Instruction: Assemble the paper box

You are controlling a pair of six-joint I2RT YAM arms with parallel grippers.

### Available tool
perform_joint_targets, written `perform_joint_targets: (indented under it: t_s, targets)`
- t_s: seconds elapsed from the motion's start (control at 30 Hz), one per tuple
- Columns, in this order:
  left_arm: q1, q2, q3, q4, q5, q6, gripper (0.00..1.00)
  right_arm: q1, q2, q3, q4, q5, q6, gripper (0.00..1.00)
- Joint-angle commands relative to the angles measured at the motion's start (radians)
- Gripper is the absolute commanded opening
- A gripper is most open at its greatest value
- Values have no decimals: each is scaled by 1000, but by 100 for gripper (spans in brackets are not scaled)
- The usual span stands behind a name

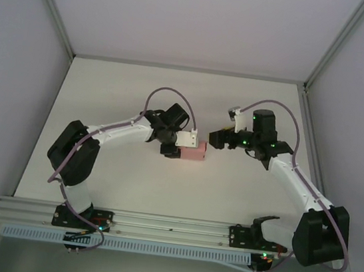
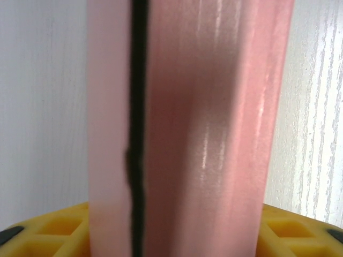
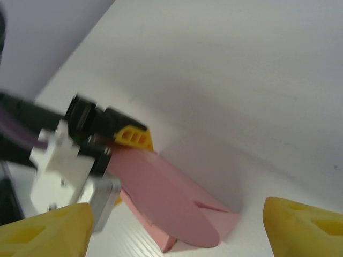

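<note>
- Where the left pincer (image 1: 175,148) reaches in over the middle of the counter (image 1: 107,92), the paper box (image 1: 194,153) stands between its yellow fingers (image 2: 51,231). Whether they press on the card or merely flank it I cannot tell.
- Seen from the left wrist, the pink card rises upright from between those fingers. A dark slit (image 2: 136,134) runs down it where two panels meet without quite closing.
- Seen from above, the box sticks out of the left pincer toward the counter's right edge as a small rectangular block.
- From the right wrist, the box lies low against the white surface. A rounded pink flap (image 3: 171,211) is folded over its end, with a short cut in the card beside it. One yellow finger of the left pincer sits at the far end of the card.
- The right pincer (image 1: 215,139) is open, its two yellow fingertips (image 3: 45,230) wide apart and gripping nothing. It faces the free end of the box, just beside it and not touching.
- Both arms bend in from the near edge, one from each near corner, and meet about midway between the left and right edges.
- A purple cable (image 1: 173,91) loops above the left wrist.
- Grey walls (image 1: 18,54) stand along the counter's left, far and right edges.
</note>
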Motion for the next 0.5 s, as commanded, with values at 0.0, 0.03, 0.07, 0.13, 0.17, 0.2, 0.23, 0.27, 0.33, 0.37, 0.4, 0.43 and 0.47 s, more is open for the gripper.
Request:
perform_joint_targets:
  t_s: [0.0, 0.03, 0.07, 0.13, 0.17, 0.2, 0.23, 0.27, 0.33, 0.37, 0.4, 0.43, 0.47]
  targets:
    - [8, 25, 6, -82, 46, 16, 55, 30, -13, 10, -93, 7, -297, 81]
    - [8, 23, 4, -82, 49, 21, 55, 40, -16, 3, -95, 13, -353, 77]
    - [9, 21, 3, -82, 51, 25, 55, 57, -16, -7, -86, 45, -397, 76]
    - [8, 24, 7, -81, 52, 25, 55, 77, -13, -22, -50, 87, -435, 76]
    - [8, 27, 8, -83, 51, 25, 55, 83, -4, -21, -40, 106, -451, 75]
    - [9, 30, 12, -84, 51, 23, 55, 87, 7, -13, -40, 127, -457, 75]
    - [9, 31, 13, -83, 52, 24, 55, 91, 19, -2, -46, 156, -460, 73]
    - [10, 29, 15, -84, 54, 25, 55, 95, 33, 15, -69, 159, -485, 70]
    - [10, 27, 16, -83, 58, 26, 56, 99, 58, 40, -109, 161, -511, 67]
    - [9, 26, 17, -83, 60, 28, 56, 102, 67, 50, -131, 161, -531, 64]
    - [9, 24, 18, -83, 63, 26, 56, 106, 73, 55, -139, 170, -534, 64]
    - [10, 23, 18, -83, 65, 28, 56, 107, 82, 59, -152, 173, -544, 62]
    - [10, 23, 18, -83, 66, 28, 56, 110, 89, 63, -165, 171, -554, 62]
